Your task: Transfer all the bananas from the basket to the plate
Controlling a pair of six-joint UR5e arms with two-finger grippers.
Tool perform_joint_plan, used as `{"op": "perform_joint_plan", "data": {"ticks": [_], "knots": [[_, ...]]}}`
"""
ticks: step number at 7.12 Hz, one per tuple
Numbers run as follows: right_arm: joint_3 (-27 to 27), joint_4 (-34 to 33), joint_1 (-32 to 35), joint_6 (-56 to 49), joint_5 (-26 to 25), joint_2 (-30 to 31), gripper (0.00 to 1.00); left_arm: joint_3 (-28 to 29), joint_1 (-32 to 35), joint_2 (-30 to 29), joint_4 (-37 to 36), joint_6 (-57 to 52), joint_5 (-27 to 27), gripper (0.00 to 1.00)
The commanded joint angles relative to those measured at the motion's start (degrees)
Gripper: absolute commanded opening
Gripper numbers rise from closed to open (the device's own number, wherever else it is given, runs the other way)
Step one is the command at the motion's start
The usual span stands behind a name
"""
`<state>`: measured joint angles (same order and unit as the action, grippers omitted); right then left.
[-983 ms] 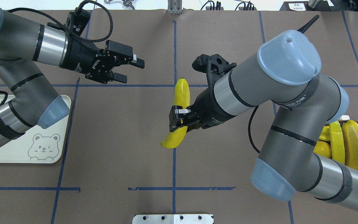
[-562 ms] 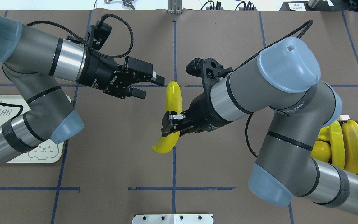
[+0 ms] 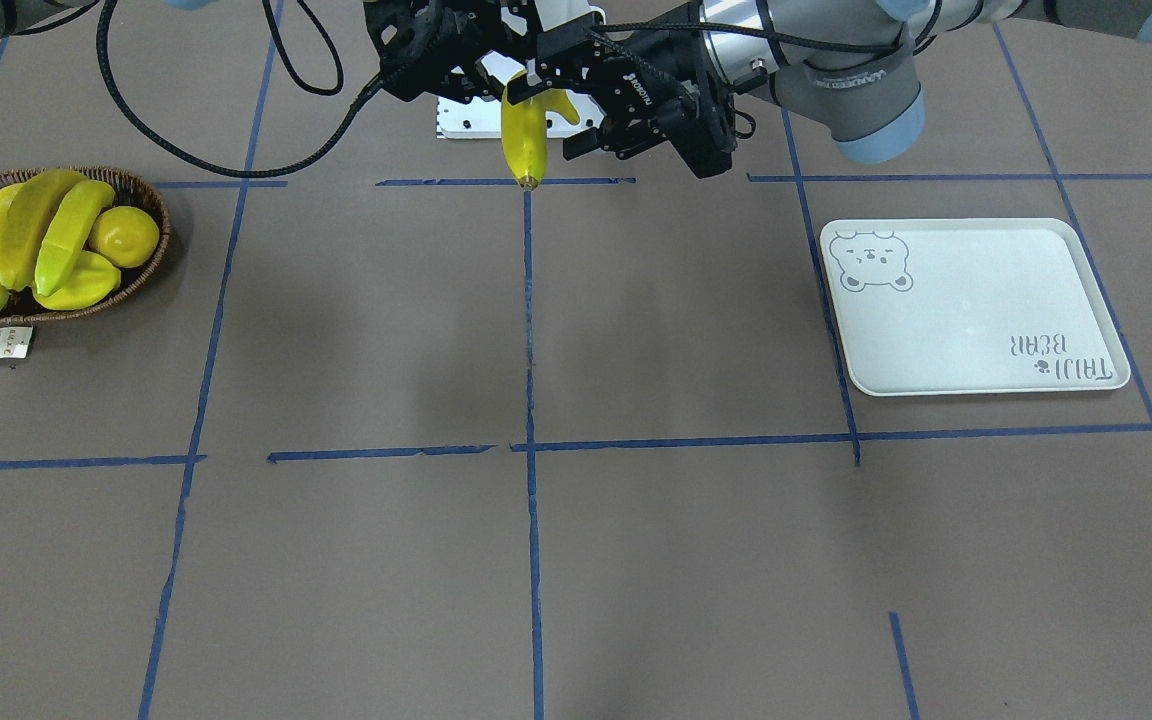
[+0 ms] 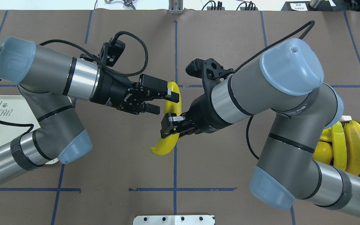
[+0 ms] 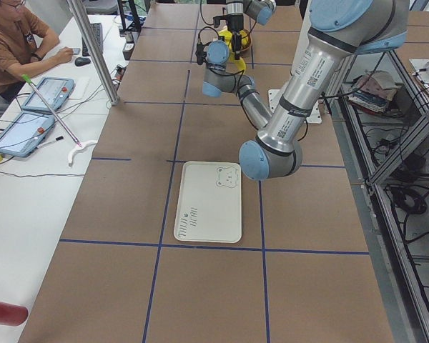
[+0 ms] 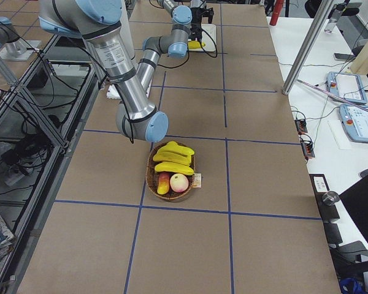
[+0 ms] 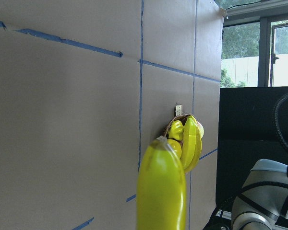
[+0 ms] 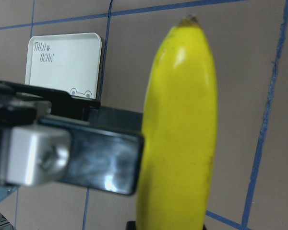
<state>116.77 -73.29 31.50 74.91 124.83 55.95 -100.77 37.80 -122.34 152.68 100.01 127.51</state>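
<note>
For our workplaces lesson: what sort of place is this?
Likely a robotics lab: two grey robot arms over a brown table gridded with blue tape, a person at a white side desk.

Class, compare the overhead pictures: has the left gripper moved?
Yes. The left gripper moved rightward in the overhead view, up to the central blue tape line, reaching the banana the right gripper holds.

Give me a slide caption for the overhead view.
Mid-table handover: right gripper holds a banana while the open left gripper sits at its far end.
</note>
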Motion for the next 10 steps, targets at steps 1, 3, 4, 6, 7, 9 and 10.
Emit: {"op": "perform_joint_plan", "data": {"ticks": [1, 3, 4, 6, 7, 9, 10], "knots": [[0.1, 1.0, -0.3, 0.2, 0.0, 0.0, 0.02, 0.0, -1.2, 0.0, 0.0, 0.0, -1.2, 0.91], [0.0, 1.0, -0.7, 0.1, 0.0, 0.0, 0.02, 0.0, -1.3, 0.0, 0.0, 0.0, -1.2, 0.86], [0.0, 1.0, -0.8, 0.2, 0.0, 0.0, 0.02, -0.1, -1.2, 0.0, 0.1, 0.2, -1.3, 0.67], [0.0, 1.0, -1.0, 0.2, -0.1, 0.0, 0.03, -0.6, -1.2, 0.3, 0.1, 2.1, -1.3, 0.01], [-0.2, 1.0, -1.1, 0.5, -0.1, 0.0, 0.39, -0.6, -1.2, 0.6, 0.1, 2.7, -1.3, 0.0], [0.1, 1.0, -1.1, 2.1, -0.1, 0.0, 1.0, -0.6, -1.2, 0.9, 0.0, 3.2, -1.2, 0.0], [0.5, 1.0, -1.0, 2.1, 0.0, 0.1, 1.0, -0.6, -1.1, 1.0, -0.3, 3.3, -1.3, 0.0]]}}
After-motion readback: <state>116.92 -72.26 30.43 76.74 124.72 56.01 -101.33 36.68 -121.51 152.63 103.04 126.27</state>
